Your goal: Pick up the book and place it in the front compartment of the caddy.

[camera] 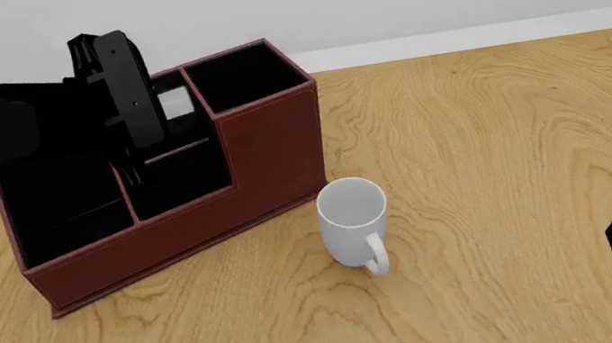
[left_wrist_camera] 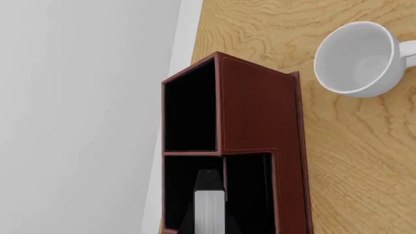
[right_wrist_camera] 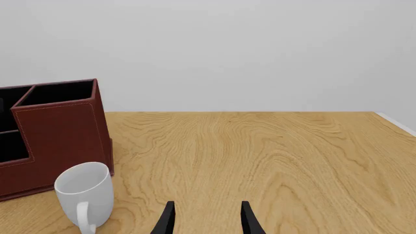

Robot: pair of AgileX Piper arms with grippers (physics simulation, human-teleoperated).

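The caddy stands on the left half of the wooden table, set at a slant with its long side toward the near edge. The left gripper hangs over the caddy's middle column, its black body hiding much of that column in the front view. In the left wrist view the book sits upright between the fingers, white page edge toward the camera, pinched by the left gripper and lowered into a narrow black-lined slot of the middle column beside the cross partition; whether this is the front compartment I cannot tell for sure, nor whether the book touches the floor. A white mug stands upright just beside the caddy's near right corner, handle toward the near edge, apart from the wall. The right gripper rests low at the near right of the table, fingers spread and holding nothing, well apart from mug and caddy.
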